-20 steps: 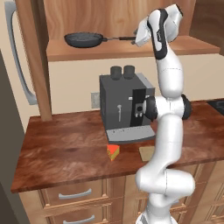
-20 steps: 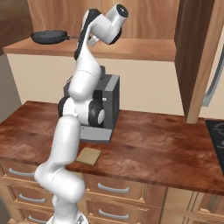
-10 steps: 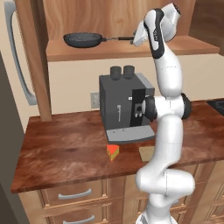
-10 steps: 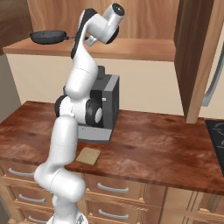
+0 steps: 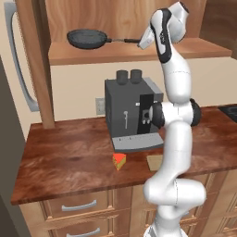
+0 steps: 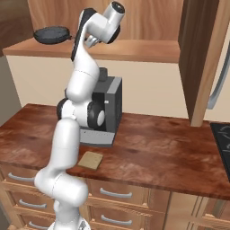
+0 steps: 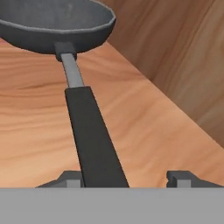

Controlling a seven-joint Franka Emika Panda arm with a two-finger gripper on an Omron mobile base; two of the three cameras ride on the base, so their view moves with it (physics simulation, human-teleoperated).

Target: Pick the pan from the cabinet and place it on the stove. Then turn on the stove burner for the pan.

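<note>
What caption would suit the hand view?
Open pincer nearing the long black handle of a round dark grey frying pan on the plain wooden cabinet shelf.

The white arm (image 6: 76,134) rises from about seven o'clock and bends up toward eleven o'clock, its hand at the cabinet shelf (image 6: 134,49). The dark pan (image 6: 51,34) sits on that shelf at ten o'clock, just beside the hand; how the pincer stands cannot be told here. A dark coffee machine (image 6: 110,110) stands on the wooden counter (image 6: 157,152) behind the arm. A tan flat square (image 6: 90,160) lies near the counter's front edge. The stove (image 6: 223,143) shows at three o'clock.
</note>
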